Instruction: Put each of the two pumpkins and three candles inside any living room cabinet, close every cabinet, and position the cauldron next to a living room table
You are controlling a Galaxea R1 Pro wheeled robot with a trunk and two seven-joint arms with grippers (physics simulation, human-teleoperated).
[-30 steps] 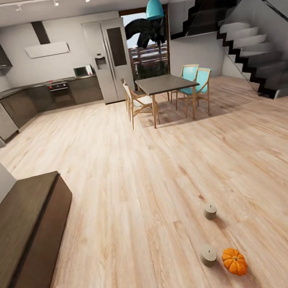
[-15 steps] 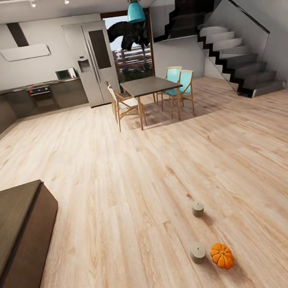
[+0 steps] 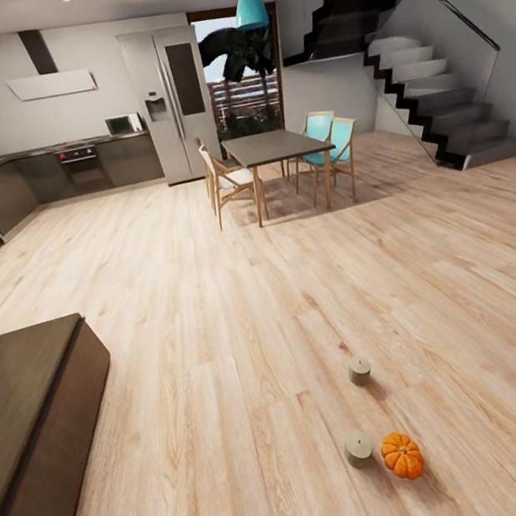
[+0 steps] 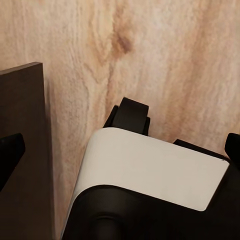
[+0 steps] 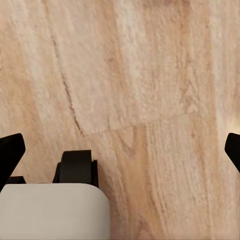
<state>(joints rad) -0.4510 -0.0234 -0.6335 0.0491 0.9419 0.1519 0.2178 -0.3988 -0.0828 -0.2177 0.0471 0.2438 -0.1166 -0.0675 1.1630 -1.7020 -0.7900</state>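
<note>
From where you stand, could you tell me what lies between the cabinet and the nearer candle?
In the head view, only bare wooden floor separates the cabinet from the nearer candle; the pumpkin sits just beyond that candle.

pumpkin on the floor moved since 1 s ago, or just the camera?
No. The pumpkin keeps the same spacing to the near candle and the floor planks; the whole view shifted, so the camera moved.

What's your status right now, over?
Both grippers open, empty. Pumpkin and two candles on floor ahead; cabinet at left, closed. Path clear.
</note>
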